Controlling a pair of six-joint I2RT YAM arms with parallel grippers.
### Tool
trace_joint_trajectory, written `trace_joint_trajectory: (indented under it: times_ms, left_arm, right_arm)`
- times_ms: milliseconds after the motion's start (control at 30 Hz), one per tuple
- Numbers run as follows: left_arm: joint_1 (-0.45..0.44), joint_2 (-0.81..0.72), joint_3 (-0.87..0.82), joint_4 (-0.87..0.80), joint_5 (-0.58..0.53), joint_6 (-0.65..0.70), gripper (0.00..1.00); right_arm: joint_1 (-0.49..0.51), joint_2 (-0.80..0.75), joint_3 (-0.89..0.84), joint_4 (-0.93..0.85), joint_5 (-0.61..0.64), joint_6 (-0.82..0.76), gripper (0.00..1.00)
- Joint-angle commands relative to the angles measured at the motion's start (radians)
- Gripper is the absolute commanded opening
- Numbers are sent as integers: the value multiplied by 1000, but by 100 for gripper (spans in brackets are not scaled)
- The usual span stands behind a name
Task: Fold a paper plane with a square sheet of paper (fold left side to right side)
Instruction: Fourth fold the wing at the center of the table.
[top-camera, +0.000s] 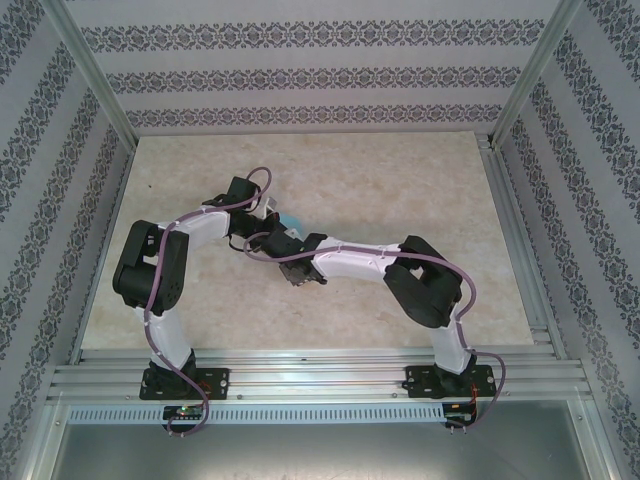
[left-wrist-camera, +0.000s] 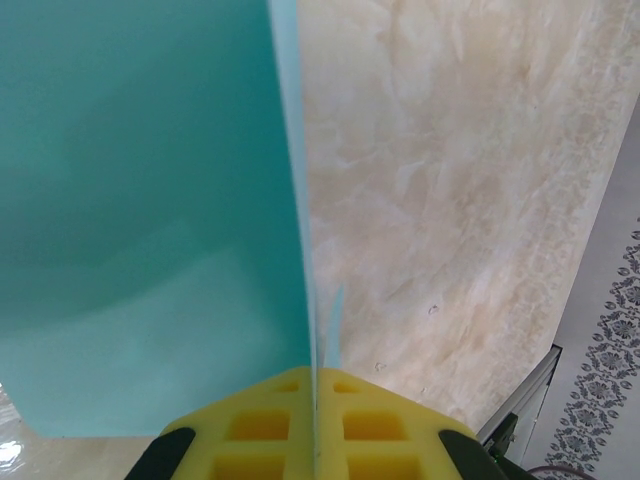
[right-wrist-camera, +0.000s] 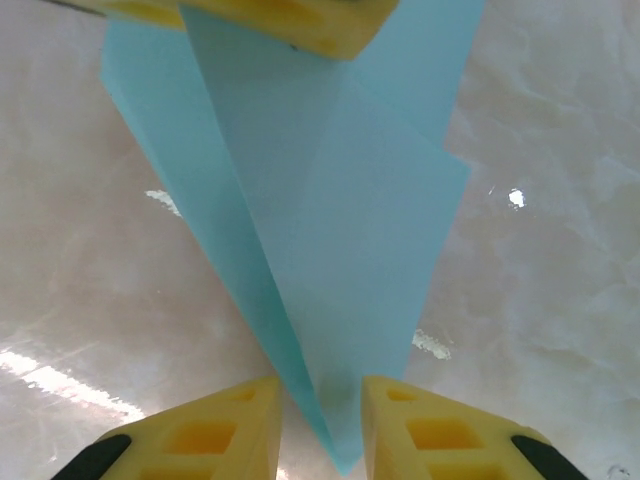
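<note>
Two grippers are meeting over the table: left gripper is clamping tight on the cyan paper plane at its wide end to steady it, while right gripper is sitting slightly parted around its tip, likely to press the crease.

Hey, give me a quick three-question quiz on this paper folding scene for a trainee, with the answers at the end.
1. True or false: the left gripper is shut on the cyan paper plane.
2. Multiple choice: the jaws of the right gripper stand A, pressed together; B, apart with the plane's pointed tip between them; C, around a pencil.
3. Short answer: what surface lies beneath the plane?
Key: 1 true; 2 B; 3 the beige marbled tabletop.
</note>
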Motion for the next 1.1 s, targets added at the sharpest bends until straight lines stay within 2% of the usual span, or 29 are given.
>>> trace_joint_trajectory:
  times_ms: [0,267,567,833,1000,1067]
  left_arm:
    - [-10,13,28,-29,2,-2,0]
    - [-10,17,35,-39,0,2,0]
    - [-10,18,43,-48,-2,8,0]
    - [-10,20,44,-51,-6,8,0]
    - [-10,22,42,-48,-5,8,0]
    - [-10,23,40,-49,-5,10,0]
  right_arm:
    - [10,30,22,-13,36,-14,27]
    - [5,28,13,-7,40,-8,20]
    - [-4,37,0,-5,31,-10,19]
    - [-9,28,-14,2,2,-13,0]
    - [-10,11,-36,18,-28,-10,0]
    - [-13,3,-47,22,-36,-1,5]
